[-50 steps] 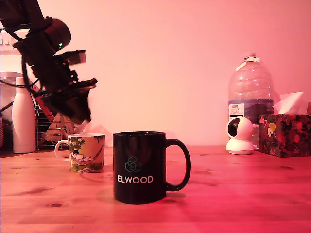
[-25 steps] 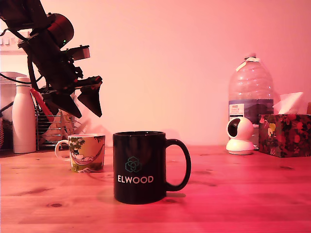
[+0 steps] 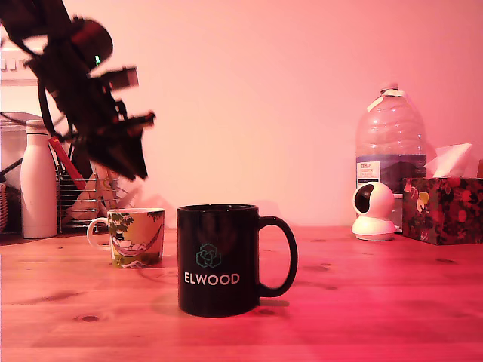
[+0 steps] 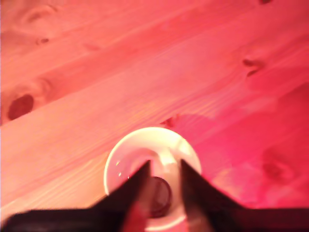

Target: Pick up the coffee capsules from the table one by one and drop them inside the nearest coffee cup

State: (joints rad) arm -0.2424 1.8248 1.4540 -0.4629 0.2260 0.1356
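A small illustrated coffee cup (image 3: 136,237) stands on the wooden table (image 3: 377,302) at the exterior view's left. A black ELWOOD mug (image 3: 219,260) stands nearer the camera beside it. My gripper (image 3: 134,154) hangs blurred well above the illustrated cup, tilted down. In the wrist view the white inside of that coffee cup (image 4: 130,154) lies right under my gripper (image 4: 164,164). A dark coffee capsule (image 4: 158,197) rests on the cup's bottom. The fingers (image 4: 133,186) stand apart, open, with nothing held between them.
A white bottle (image 3: 38,181) and a wire rack (image 3: 79,200) stand behind the arm at the exterior view's left. At the right back are a large water bottle (image 3: 389,139), a small white camera (image 3: 373,211) and a floral tissue box (image 3: 444,207).
My gripper has stayed at about the same height above the illustrated cup. The mugs have not moved.
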